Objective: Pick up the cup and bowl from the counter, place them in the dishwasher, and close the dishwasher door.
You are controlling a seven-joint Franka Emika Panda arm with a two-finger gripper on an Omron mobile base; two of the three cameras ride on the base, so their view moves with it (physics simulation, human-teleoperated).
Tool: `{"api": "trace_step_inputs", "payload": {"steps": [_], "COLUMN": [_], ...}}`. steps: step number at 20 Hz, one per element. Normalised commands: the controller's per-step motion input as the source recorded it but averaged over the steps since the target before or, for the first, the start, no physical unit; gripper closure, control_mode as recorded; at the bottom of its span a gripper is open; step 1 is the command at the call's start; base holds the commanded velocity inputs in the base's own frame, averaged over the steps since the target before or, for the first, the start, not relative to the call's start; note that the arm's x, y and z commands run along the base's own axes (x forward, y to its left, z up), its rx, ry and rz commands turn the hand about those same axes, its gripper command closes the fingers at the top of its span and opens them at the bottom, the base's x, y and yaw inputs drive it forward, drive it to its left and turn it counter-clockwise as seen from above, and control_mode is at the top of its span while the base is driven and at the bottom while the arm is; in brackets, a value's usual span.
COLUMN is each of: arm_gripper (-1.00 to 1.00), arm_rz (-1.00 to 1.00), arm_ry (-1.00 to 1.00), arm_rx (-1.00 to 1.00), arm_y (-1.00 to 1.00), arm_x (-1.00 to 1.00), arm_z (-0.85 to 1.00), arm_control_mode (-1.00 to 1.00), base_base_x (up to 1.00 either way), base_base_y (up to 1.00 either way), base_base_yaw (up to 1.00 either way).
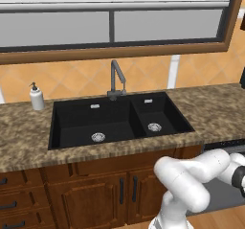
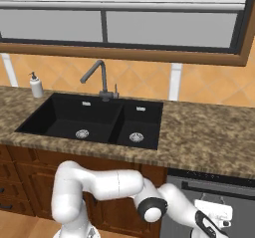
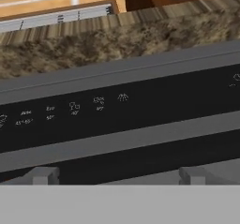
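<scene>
- Looking from the left base view, the speckled granite surface runs across the frame with the black double sink set in it. Both basins hold nothing but their drain strainers, the larger basin toward 9 o'clock and the smaller toward 3 o'clock. A grey faucet stands at the sink's 12 o'clock edge, and a white soap dispenser stands on the surface at 9 o'clock of the sink. The white arm bends across the 5 o'clock corner. A sliver of the dishwasher shows at 3 o'clock, under the surface edge.
- Turning to the right base view, the same sink, faucet and dispenser appear from the other side. This view gives more of the dishwasher door, shut, at 5 o'clock below the surface, with its black strip along the top. The arm reaches down toward it and the hand sits low in front of the door at 5 o'clock; the fingers themselves cannot be made out here.
- Facing the door closely, the hand view shows what the base views do not: the black control strip with small pale symbols, the granite edge above it at 12 o'clock, and the two finger tips rising at 7 and 5 o'clock, spread wide with nothing between them. The strip lies just beyond the fingers, apart from them.
</scene>
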Motion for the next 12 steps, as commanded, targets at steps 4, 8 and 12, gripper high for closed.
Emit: {"api": "trace_step_inputs", "payload": {"steps": [4,8,12], "arm_gripper": [-1.0,-1.0,-1.0], "arm_rz": [0.0,0.0,-0.01], "arm_ry": [0.06,0.11,0.12], "arm_rx": [-0.02,0.0,0.02], "arm_y": [0.0,0.0,-0.27], "arm_x": [0.94,0.56,-0.29], "arm_z": [0.0,0.0,0.07], "arm_control_mode": [-1.0,-1.0,-1.0], "base_base_x": [0.0,0.0,0.0], "base_base_y": [0.0,0.0,0.0], "base_base_yaw": [0.0,0.0,0.0]}}
